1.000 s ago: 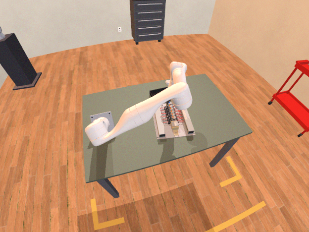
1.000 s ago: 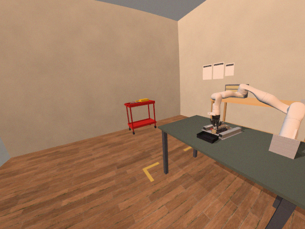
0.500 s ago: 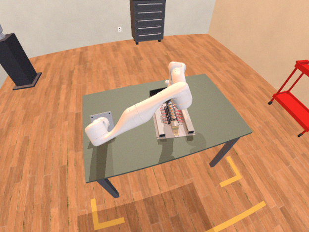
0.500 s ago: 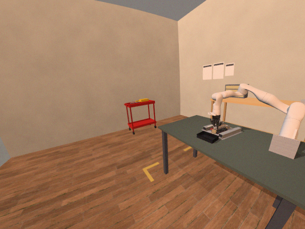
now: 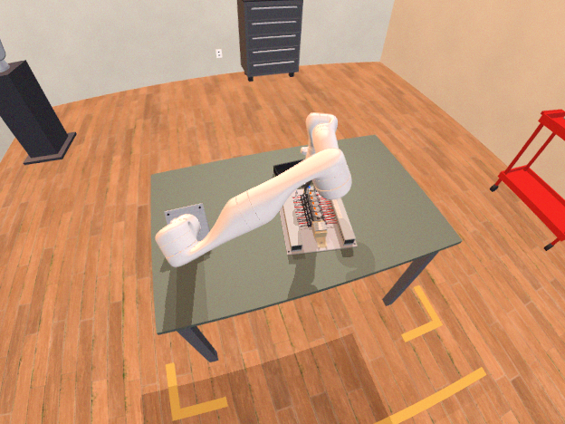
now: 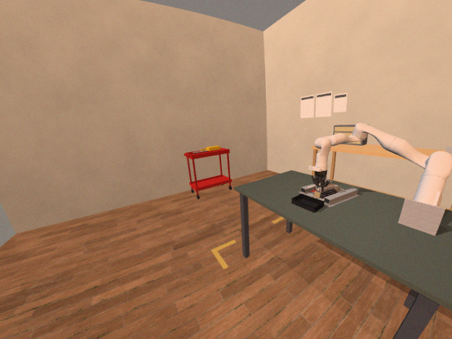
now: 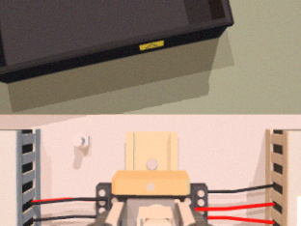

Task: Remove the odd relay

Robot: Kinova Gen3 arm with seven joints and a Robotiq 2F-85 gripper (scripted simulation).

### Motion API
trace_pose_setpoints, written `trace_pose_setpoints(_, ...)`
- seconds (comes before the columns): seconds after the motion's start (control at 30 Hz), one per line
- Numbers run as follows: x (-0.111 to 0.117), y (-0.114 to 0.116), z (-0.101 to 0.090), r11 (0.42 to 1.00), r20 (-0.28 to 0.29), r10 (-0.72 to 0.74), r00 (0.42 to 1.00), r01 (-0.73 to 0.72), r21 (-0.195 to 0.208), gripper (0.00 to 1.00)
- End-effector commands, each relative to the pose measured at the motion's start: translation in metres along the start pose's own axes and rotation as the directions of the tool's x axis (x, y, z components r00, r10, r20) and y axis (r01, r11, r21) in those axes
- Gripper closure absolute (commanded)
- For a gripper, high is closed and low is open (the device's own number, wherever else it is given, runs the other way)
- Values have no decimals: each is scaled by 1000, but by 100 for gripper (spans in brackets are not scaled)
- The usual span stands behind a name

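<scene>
— One relay (image 7: 150,183) clamped between the fingers of the gripper (image 7: 150,214), tan-bodied, at the panel's end nearest the tray?

— Yes. Gripped from above, wrist vertical over the relay panel (image 5: 319,223), near the middle of the bench (image 5: 397,196).

— And the black parts tray (image 7: 121,53)?

— Just beyond the panel, toward the far edge, apart from it by a strip of bench top. Red and black wires (image 7: 232,208) running out from either side of the held relay.

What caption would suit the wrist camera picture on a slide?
Pincer shut on a tan relay on the relay panel, with the black parts tray just ahead.
</scene>
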State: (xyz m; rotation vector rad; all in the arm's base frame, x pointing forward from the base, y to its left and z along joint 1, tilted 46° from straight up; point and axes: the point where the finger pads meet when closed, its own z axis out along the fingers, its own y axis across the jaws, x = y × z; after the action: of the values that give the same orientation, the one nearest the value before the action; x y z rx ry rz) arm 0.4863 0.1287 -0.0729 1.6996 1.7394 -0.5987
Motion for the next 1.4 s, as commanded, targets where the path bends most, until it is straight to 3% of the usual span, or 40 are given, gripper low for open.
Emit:
trace_pose_setpoints(0.0,0,0,-1,1000,-1,0,1000,0,-12,100)
trace_pose_setpoints(1.37,0,-2,-2,997,-1,0,1000,0,-73,100)
